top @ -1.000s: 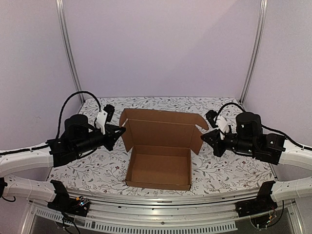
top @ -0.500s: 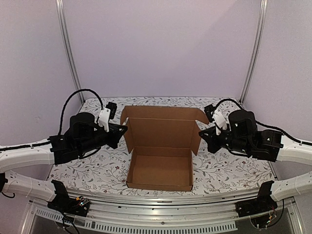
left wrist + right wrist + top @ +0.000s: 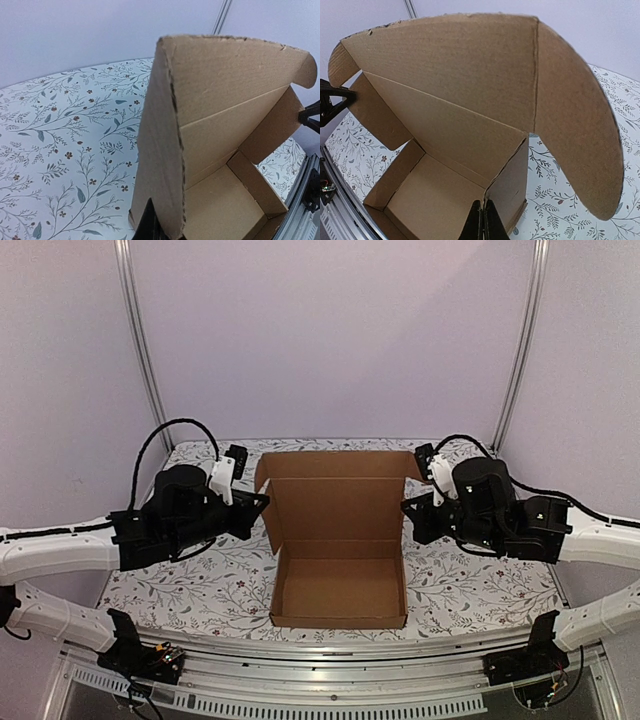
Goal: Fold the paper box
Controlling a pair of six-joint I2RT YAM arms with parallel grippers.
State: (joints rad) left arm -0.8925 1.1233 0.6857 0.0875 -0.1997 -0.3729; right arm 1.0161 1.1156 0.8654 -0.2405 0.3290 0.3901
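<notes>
The paper box (image 3: 338, 590) is a brown cardboard tray standing open in the middle of the table, with its lid (image 3: 338, 502) upright at the back. My left gripper (image 3: 262, 503) is shut, and its fingers pinch the edge of the lid's left side flap (image 3: 155, 150). Only one dark tip of this gripper (image 3: 150, 225) shows in the left wrist view. My right gripper (image 3: 406, 508) is shut, with its fingers pinching the edge of the lid's right side flap. It sits just under the rounded right lid flap (image 3: 580, 130).
A floral cloth (image 3: 190, 580) covers the table. Upright aluminium posts (image 3: 140, 350) stand at the back corners, with purple walls behind them. A metal rail (image 3: 330, 695) runs along the near edge. Both arm bases sit at the front corners.
Both grippers have moved inward and back towards the box. The lid has tilted back a little, its side flaps have turned forward, and the box has slid slightly right.
</notes>
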